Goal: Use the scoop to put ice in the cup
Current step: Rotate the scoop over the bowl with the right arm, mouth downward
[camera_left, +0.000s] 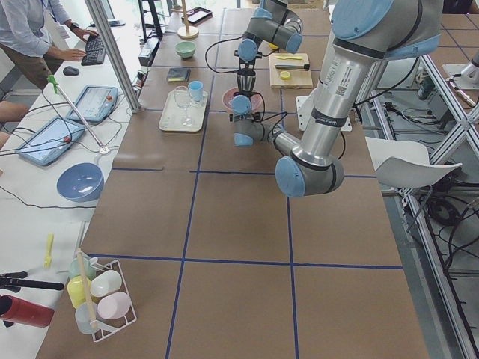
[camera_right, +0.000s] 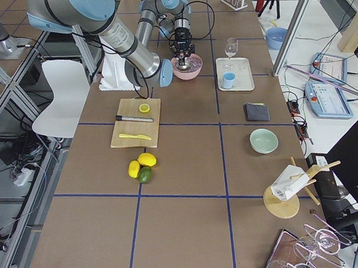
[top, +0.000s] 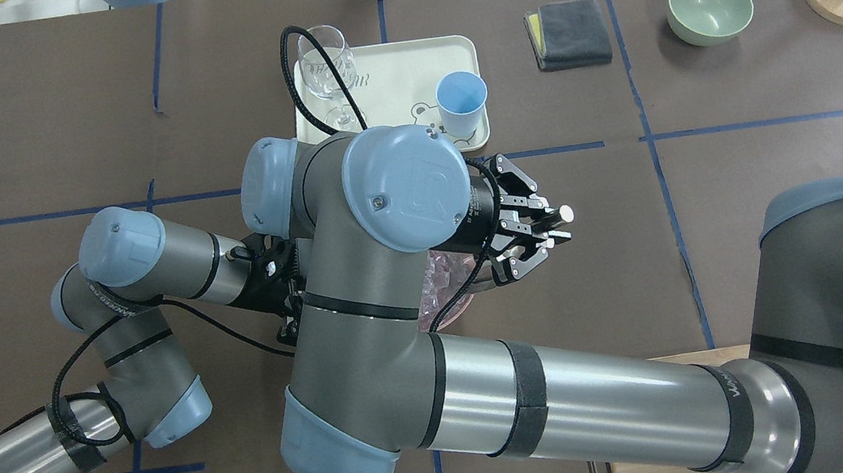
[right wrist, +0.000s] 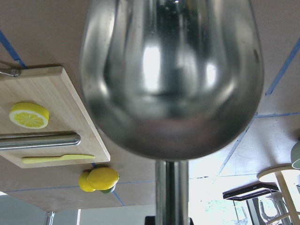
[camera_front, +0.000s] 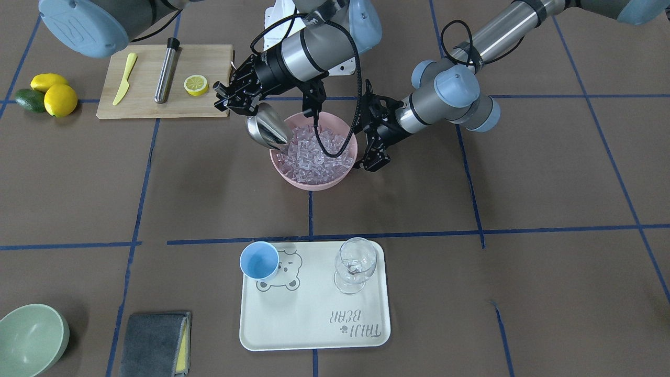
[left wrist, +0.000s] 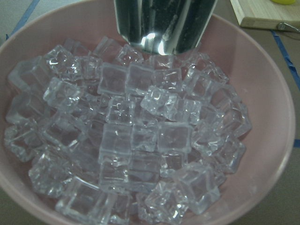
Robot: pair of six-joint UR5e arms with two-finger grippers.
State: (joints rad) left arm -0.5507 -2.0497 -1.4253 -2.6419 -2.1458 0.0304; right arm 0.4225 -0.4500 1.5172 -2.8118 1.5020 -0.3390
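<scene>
Seen from across the table, the robot's right gripper [camera_front: 230, 99] is on the left side of the picture. Its jaws are pinching the thin handle of the shiny steel scoop [camera_front: 266, 131]. The scoop lies on a slant. Its handle goes up to the jaws, and its deep round trough points down into the round pink bowl [camera_front: 314, 184] at the bowl's left edge. The mouth of the scoop is right at the pile of small clear ice cubes [camera_front: 314, 154]. The pile lies to the right of the scoop, so I think the next push must go that way, into the ice. On the right side of the bowl hangs the left gripper [camera_front: 372, 157], with its tips close by the rim. Its jaws are spread, not pinching the rim. Lower in the picture, well apart from the bowl, the small light-blue plastic cup [camera_front: 259, 260] stands upright with no ice in it. It sits on the left corner of the flat cream tray [camera_front: 314, 324] nearest the bowl. The tray has a bear drawn on it and words that look like "TAIJI BEAR", upside down from this side.
</scene>
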